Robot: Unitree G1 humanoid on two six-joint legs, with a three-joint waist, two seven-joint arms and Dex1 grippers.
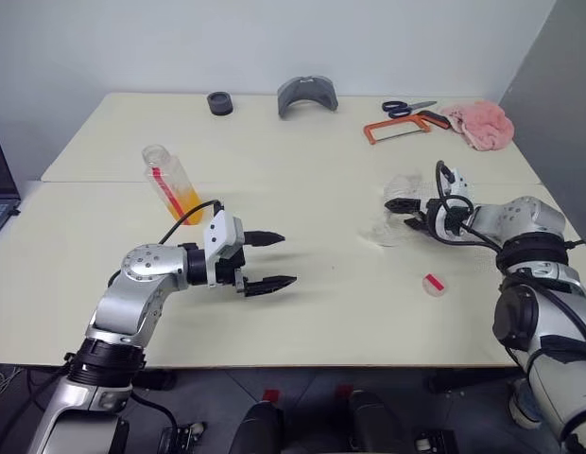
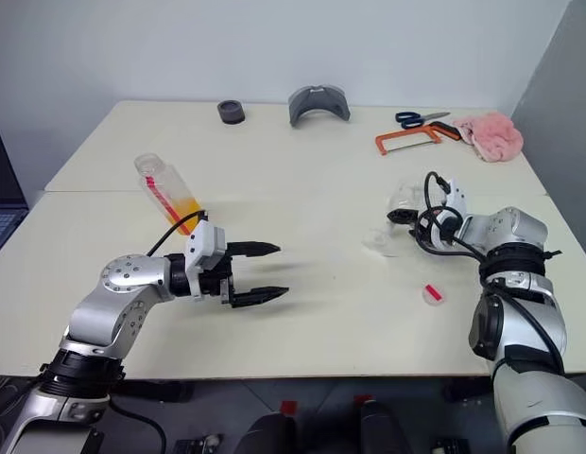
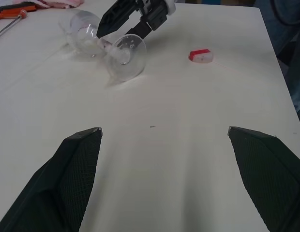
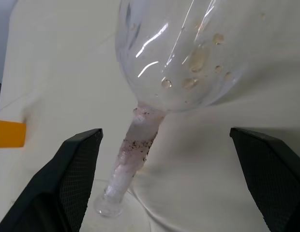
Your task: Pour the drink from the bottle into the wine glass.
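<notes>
My left gripper (image 1: 267, 260) hangs wide open near me; my right gripper (image 1: 404, 212), jaws spread, straddles the toppled wine glass (image 3: 104, 48); the bottle (image 1: 171, 182) stands far left.

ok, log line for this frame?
wine glass: lying on table | right gripper: open around stem | left gripper: open, empty | bottle: uncapped

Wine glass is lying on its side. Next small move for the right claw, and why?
Probably close the right claw on the stem: the wine glass lies tipped on the table, and the open fingers already straddle its stem. It must stand upright before the bottle can pour.
</notes>
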